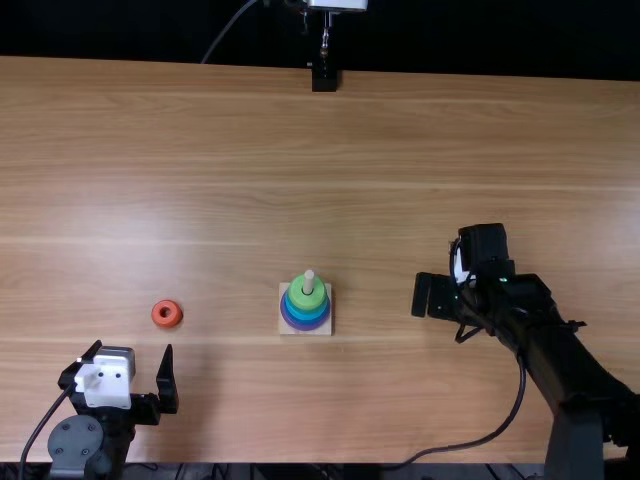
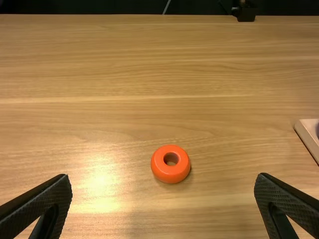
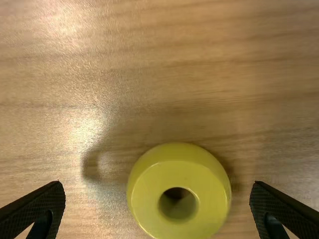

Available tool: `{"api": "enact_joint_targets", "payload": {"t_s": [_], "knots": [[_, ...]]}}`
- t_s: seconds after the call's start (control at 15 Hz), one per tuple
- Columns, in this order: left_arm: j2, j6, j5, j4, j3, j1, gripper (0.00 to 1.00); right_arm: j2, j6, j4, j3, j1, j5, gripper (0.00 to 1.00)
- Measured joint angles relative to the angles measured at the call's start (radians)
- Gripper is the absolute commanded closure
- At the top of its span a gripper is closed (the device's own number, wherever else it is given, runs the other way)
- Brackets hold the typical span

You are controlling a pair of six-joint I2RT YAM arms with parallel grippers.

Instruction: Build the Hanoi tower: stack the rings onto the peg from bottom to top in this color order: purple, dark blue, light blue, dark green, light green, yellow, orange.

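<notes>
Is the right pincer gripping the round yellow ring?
No, the right pincer stands open, with wooden table showing between each finger and the yellow ring.

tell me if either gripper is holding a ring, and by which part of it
Nothing is held. The right gripper is open, not touching the yellow ring; the left gripper is open and empty.

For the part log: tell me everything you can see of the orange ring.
Orange ring: small, thick-walled, rounded outer edge, one round through-hole with wood visible in it. Smooth, slightly glossy; looks like plastic or painted wood. No damage seen. Lies flat, hole up, on the table, left of the tower's square base in the top view, beyond the left gripper. Only the table touches it.
</notes>
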Motion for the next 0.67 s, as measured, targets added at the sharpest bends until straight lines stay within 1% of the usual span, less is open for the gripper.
{"api": "enact_joint_targets", "payload": {"t_s": [0.13, 0.2, 0.27, 0.33, 0.4, 0.47, 0.53, 0.6, 0.67], "knots": [[0.0, 0.0, 0.0, 0.0, 0.0, 0.0, 0.0, 0.008, 0.0, 0.003, 0.005, 0.0, 0.0, 0.0], [0.0, 0.0, 0.0, 0.0, 0.0, 0.0, 0.0, 0.008, -0.001, 0.002, 0.006, 0.0, 0.005, 0.31], [0.0, 0.0, 0.0, 0.0, 0.0, 0.0, 0.0, 0.012, -0.001, 0.002, 0.008, 0.0, 0.017, 0.57], [0.0, 0.0, 0.0, 0.001, 0.0, 0.0, 0.0, 0.016, -0.003, 0.003, 0.01, 0.0, 0.039, 0.64], [0.0, 0.0, 0.0, 0.0, 0.0, 0.0, 0.0, 0.018, -0.003, 0.003, 0.011, 0.0, 0.054, 0.72], [0.0, 0.0, 0.0, 0.0, 0.0, 0.0, 0.0, 0.021, -0.005, 0.001, 0.011, 0.0, 0.066, 0.87], [0.0, 0.0, 0.0, 0.0, 0.0, 0.0, 0.0, 0.021, -0.005, 0.003, 0.011, 0.0, 0.074, 0.97], [0.0, -0.001, 0.0, 0.0, 0.0, 0.0, 0.0, 0.021, -0.005, 0.002, 0.011, 0.0, 0.079, 1.0], [0.0, 0.0, 0.0, 0.0, 0.0, 0.0, 0.0, 0.021, -0.005, -0.001, 0.015, 0.0, 0.079, 1.0]]}}
